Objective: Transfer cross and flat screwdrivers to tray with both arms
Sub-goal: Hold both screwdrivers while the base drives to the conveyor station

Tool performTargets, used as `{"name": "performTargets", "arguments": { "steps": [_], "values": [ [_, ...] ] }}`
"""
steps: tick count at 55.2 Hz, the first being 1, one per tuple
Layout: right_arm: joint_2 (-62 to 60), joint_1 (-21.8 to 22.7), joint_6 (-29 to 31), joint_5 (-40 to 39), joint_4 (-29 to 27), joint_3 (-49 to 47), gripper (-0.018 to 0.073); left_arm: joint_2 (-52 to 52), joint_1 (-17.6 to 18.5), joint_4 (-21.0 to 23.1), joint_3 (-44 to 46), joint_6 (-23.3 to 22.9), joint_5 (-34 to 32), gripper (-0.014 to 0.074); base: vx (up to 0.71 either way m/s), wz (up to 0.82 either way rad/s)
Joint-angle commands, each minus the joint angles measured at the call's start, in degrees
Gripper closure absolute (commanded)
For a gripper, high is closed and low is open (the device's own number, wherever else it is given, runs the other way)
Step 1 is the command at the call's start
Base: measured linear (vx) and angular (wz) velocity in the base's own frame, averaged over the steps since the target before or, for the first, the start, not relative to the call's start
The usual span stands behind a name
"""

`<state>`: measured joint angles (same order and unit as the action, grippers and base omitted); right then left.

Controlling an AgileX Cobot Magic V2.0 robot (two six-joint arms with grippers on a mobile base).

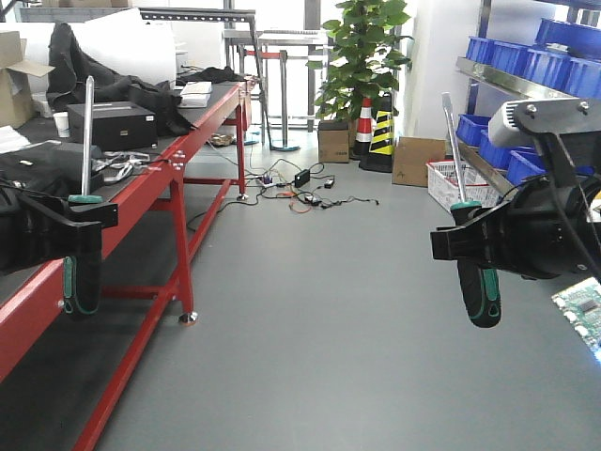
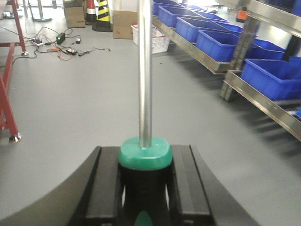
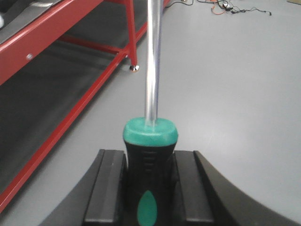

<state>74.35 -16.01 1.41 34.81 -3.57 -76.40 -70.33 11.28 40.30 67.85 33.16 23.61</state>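
Note:
My left gripper [image 1: 83, 221] is shut on a screwdriver [image 1: 84, 202] with a black and green handle. It holds the screwdriver upright, steel shaft pointing up, at the left of the front view. In the left wrist view the handle [image 2: 144, 157] sits between the black fingers [image 2: 106, 183]. My right gripper [image 1: 472, 240] is shut on a second black and green screwdriver [image 1: 474, 277], held upright and slightly tilted at the right. In the right wrist view its handle [image 3: 150, 160] is clamped between the fingers [image 3: 110, 188]. Both tips are too small or cut off to tell cross from flat. No tray is in view.
A red-framed workbench [image 1: 141, 202] with black cases and cloth runs along the left. Metal shelves with blue bins [image 1: 563, 56] stand at the right. Cables [image 1: 300, 193], cardboard boxes [image 1: 418, 160], a traffic cone [image 1: 366, 127] and a potted plant [image 1: 362, 47] lie on the grey floor behind.

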Motion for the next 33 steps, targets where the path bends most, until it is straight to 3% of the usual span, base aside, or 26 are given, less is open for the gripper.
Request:
{"name": "performTargets", "arguments": {
  "steps": [1,17,33],
  "values": [
    [-1.80,0.15,0.28,-5.15,0.04,-2.04,0.0567,1.70,0.27,1.98,2.03,0.00,-4.26,0.0594,0.60,0.00],
    [-1.80,0.15,0.28,-5.15,0.04,-2.04,0.0567,1.70,0.27,1.98,2.03,0.00,-4.21,0.0594,0.58,-0.13],
    [-1.80,0.15,0.28,-5.15,0.04,-2.04,0.0567,1.70,0.27,1.98,2.03,0.00,-4.32,0.0594,0.54,-0.44]
  ]
}}
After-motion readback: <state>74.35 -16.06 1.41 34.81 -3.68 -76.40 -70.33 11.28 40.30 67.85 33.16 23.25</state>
